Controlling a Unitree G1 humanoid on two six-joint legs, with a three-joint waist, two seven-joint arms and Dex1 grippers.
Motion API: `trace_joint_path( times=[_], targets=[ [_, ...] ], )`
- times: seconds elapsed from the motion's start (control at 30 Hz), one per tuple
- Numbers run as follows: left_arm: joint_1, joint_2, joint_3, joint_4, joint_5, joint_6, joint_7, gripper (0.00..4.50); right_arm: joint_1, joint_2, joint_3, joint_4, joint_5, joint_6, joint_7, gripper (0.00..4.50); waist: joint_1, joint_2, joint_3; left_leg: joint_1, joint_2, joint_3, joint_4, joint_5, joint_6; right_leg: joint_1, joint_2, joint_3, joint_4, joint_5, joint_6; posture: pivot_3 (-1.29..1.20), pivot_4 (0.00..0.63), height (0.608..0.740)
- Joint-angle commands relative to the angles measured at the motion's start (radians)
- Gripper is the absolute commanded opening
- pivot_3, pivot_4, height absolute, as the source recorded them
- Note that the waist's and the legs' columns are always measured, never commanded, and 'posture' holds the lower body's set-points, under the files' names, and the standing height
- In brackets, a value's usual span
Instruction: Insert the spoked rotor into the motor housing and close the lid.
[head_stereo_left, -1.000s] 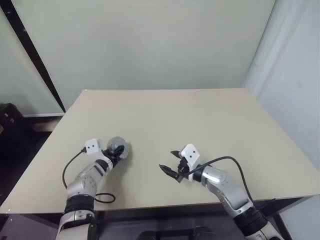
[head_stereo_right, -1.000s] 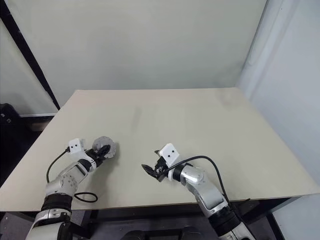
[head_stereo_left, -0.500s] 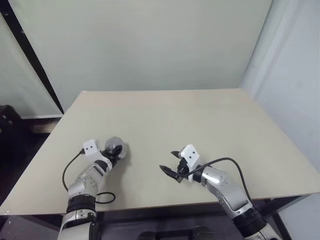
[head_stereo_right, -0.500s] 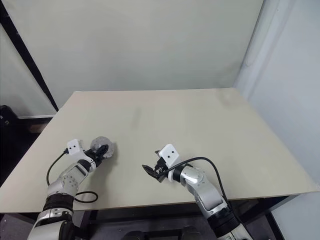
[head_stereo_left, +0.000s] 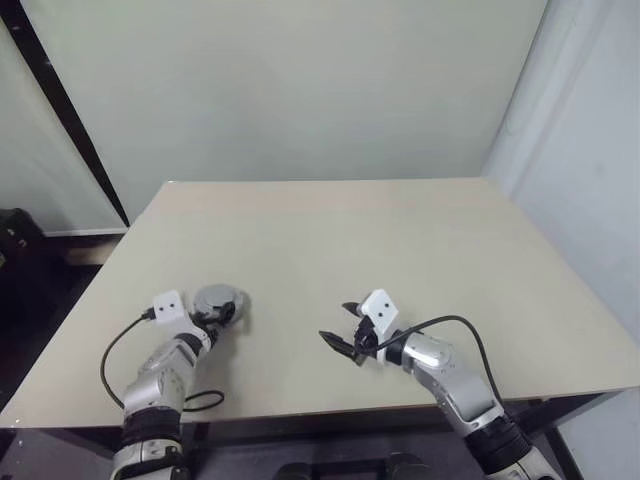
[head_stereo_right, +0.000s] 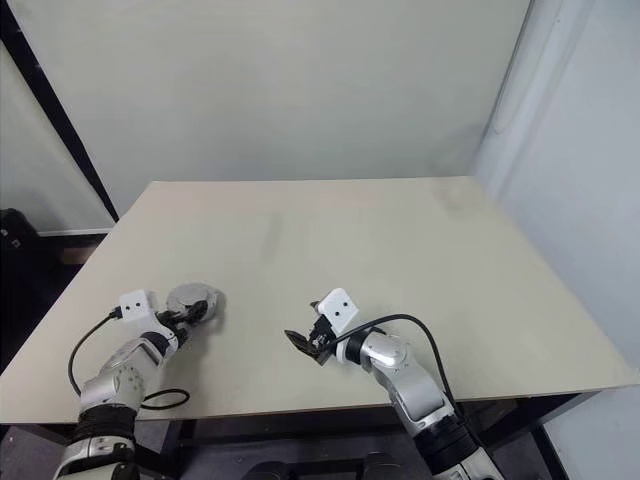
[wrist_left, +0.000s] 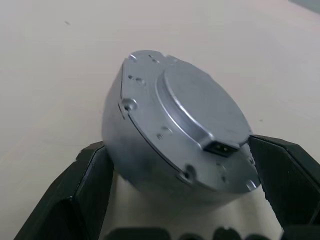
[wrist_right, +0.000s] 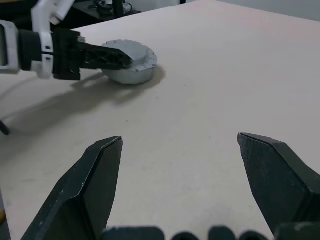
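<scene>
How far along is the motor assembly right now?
Done, it seems: a closed silver round unit sits on the table, lid on, no loose rotor visible. In hand: nothing; the left pincer stands open around the unit, and the right pincer hangs open and empty. Left: probably only drawing the left arm away.

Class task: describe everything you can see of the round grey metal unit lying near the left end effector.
The grey unit is a squat, matte silver-grey metal puck with a raised circular cap on top, small screw holes around its flange and a little rectangular socket at the rim. It looks closed, and lies flat on the table near its left front corner. The left end effector is open, one black finger on each side; whether they touch it is unclear.
</scene>
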Motion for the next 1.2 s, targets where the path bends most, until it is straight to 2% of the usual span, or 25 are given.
trace_joint_path(
  times=[0.03,0.2,0.4,0.57,0.67,0.97,1.2],
  targets=[
    [0.015,0.036,0.036,-0.123,0.046,-0.066,0.057,4.44,-0.013,0.005,-0.025,-0.01,-0.007,-0.016,0.003,4.02,0.002,0.0,0.0,0.0,0.0,0.0,0.0,0.0,0.0,0.0,0.0,0.0,0.0,0.0,0.0,0.0,0.0,0.74],
    [0.077,0.022,0.064,-0.285,-0.009,-0.004,0.039,4.44,-0.02,0.011,-0.037,0.016,-0.013,-0.026,0.004,4.02,0.017,0.0,0.0,0.0,0.0,0.0,0.0,0.0,0.0,0.0,-0.001,0.0,0.0,0.0,-0.001,0.0,0.0,0.74],
    [0.15,0.047,0.017,-0.472,-0.062,0.116,-0.07,4.44,-0.022,0.02,-0.069,0.043,-0.012,-0.035,-0.012,4.02,0.017,0.0,0.0,0.0,-0.001,0.001,0.001,0.0,0.0,0.001,-0.001,0.0,0.0,0.0,-0.001,0.0,0.0,0.74],
    [0.174,0.1,-0.084,-0.621,-0.055,0.127,-0.23,4.44,-0.012,0.045,-0.179,0.031,0.049,-0.01,-0.044,4.02,0.017,0.0,0.0,0.0,-0.001,0.001,0.001,0.001,-0.001,0.001,-0.001,0.0,0.0,0.0,-0.002,0.0,0.0,0.74],
    [0.195,0.125,-0.139,-0.695,-0.059,0.136,-0.305,4.44,-0.001,0.024,-0.239,-0.002,0.087,0.013,-0.033,4.02,0.017,0.001,0.0,0.0,0.0,0.001,0.001,0.001,-0.001,0.001,-0.001,0.0,0.0,0.0,-0.003,0.0,0.0,0.74],
    [0.289,0.107,-0.248,-0.825,-0.054,0.178,-0.358,4.44,0.091,-0.135,-0.357,-0.128,0.128,0.078,0.007,4.02,0.017,0.002,0.001,0.0,0.0,0.001,0.001,0.001,-0.001,0.001,-0.001,0.0,0.0,0.0,-0.003,0.0,0.0,0.74],
    [0.278,0.077,-0.287,-0.783,-0.029,0.143,-0.364,4.44,0.123,-0.138,-0.385,-0.16,0.135,0.102,-0.02,4.02,0.017,0.004,0.002,0.007,0.001,0.002,0.001,0.003,0.002,0.005,-0.001,0.0,0.0,-0.001,-0.003,0.0,0.0,0.74]
  ],
)
